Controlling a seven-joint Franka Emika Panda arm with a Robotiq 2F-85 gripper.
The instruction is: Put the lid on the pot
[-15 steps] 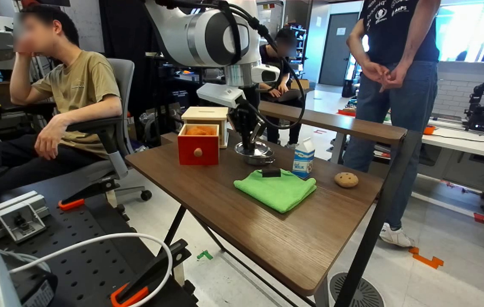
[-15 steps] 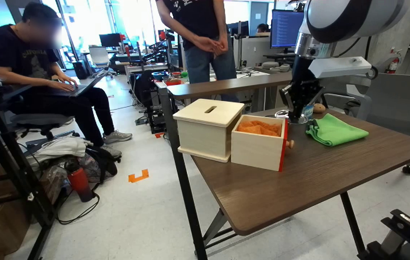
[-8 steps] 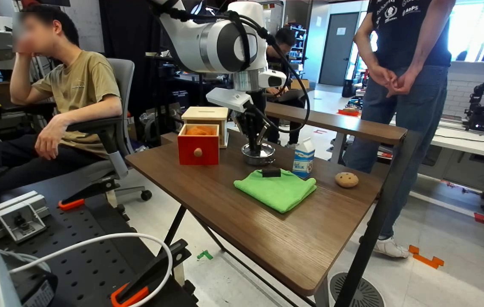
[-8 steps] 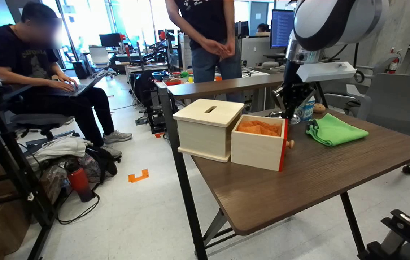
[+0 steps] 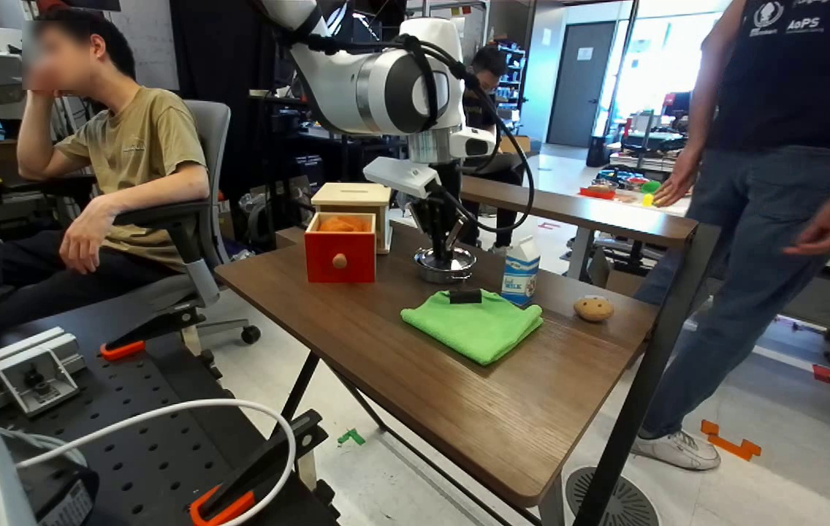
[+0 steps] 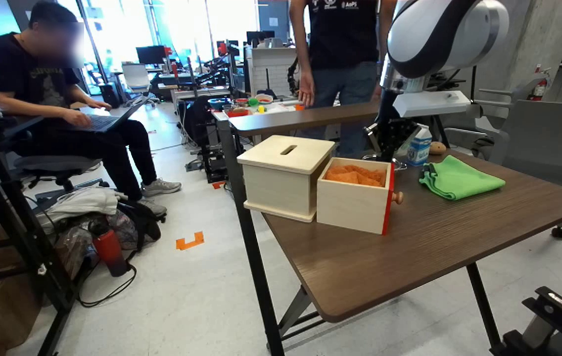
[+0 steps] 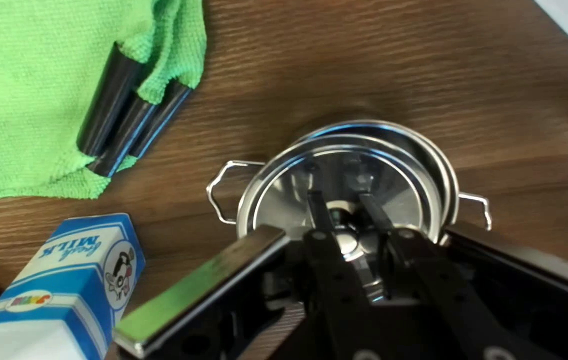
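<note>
The lid is a shiny silver disc with a knob in its middle. My gripper is shut on that knob, with a finger on each side. The lid lies over the small silver pot, a little off centre. A crescent of the pot's rim and inside shows at the upper right in the wrist view. The lid, the pot and my gripper also show in an exterior view. Whether the lid touches the rim I cannot tell. The drawer box hides most of the pot in an exterior view.
A red-fronted drawer box with orange stuff and a pale wooden box stand beside the pot. A milk carton, a folded green cloth with black pieces and a cookie-like object lie nearby. A person stands behind the table.
My gripper has carried the lid across and slightly down over the pot, rightward in an exterior view. The drawer box, cloth and carton have not moved. The standing person has shifted.
</note>
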